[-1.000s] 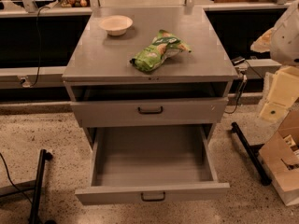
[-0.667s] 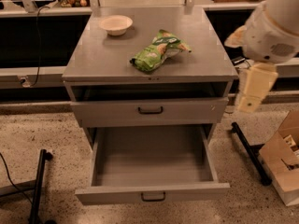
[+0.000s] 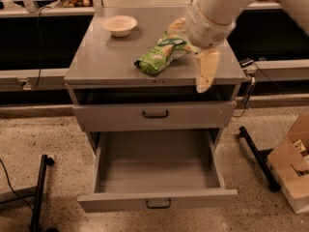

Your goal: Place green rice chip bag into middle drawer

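Note:
The green rice chip bag lies on the grey cabinet top, right of centre. The middle drawer is pulled fully out below, its grey inside bare, with a small black handle on its front. My gripper hangs over the right part of the cabinet top, just right of the bag. Its cream fingers are spread: one points down past the front edge, the other is by the bag's far end. It holds nothing.
A cream bowl sits at the back left of the cabinet top. The upper drawer front is shut. A cardboard box and a black bar lie on the floor at right, and a black stand leg at left.
My arm has swung in from the far right, and the gripper now hangs over the cabinet top beside the bag. The bag, bowl and drawer have not moved.

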`<state>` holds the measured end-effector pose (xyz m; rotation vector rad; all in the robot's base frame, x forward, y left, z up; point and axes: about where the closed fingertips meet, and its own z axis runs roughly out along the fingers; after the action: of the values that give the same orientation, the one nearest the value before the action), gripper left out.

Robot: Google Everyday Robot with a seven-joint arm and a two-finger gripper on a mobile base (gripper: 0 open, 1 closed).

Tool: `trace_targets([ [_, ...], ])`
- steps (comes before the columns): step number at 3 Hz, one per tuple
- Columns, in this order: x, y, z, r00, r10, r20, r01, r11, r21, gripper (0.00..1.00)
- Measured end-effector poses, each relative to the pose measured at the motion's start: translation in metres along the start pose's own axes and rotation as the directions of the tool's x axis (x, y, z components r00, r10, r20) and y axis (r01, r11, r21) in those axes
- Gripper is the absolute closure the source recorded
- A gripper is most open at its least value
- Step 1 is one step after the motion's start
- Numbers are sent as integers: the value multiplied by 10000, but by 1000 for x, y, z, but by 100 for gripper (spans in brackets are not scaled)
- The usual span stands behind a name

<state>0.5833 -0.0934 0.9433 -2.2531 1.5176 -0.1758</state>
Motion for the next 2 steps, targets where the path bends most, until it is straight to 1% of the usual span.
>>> trace_targets([
  [1,0,-3,2,9969,-782,45,782,9969,35,0],
  [2,-1,-3,4,9964,-837,-89,836,9964,-97,0],
])
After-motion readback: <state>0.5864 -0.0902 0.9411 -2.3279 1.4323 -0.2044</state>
